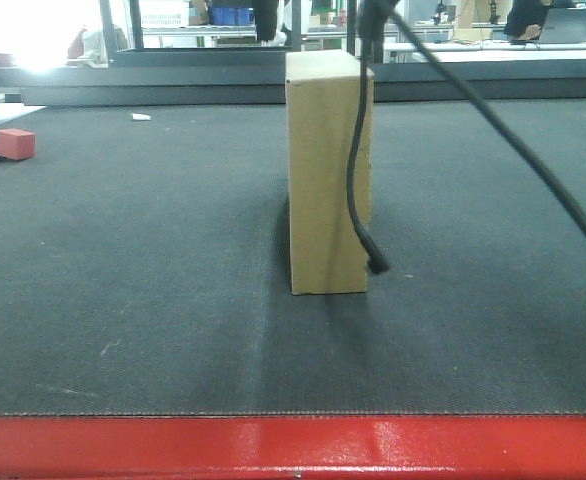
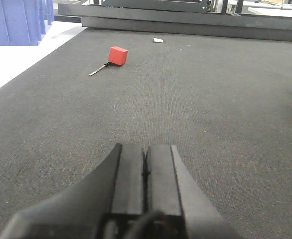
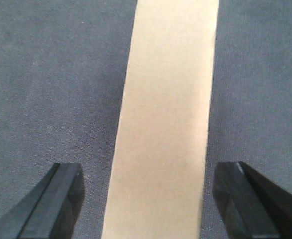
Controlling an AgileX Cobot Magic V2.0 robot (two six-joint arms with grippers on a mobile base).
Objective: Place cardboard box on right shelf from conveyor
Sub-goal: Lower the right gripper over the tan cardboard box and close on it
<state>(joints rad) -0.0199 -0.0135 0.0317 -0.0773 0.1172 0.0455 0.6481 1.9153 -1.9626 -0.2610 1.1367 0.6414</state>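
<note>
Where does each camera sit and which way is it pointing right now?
Front view: low at the red edge of the belt, looking across at the upright box; only a black cable and the right hand's fingertips show.
Left wrist: low over the belt, facing a red cube; the shut left hand fills the bottom.
Right wrist: above the box, looking down between the open right hand's fingers.
Shared: front and right wrist see the box; front and left wrist the cube.

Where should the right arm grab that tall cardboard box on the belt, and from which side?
Grip the cardboard box near its top, across the short width of its top face, coming straight down from above. It stands upright and narrow on the conveyor, and the open right end effector straddles that width with room either side, so it likely fits.
</note>
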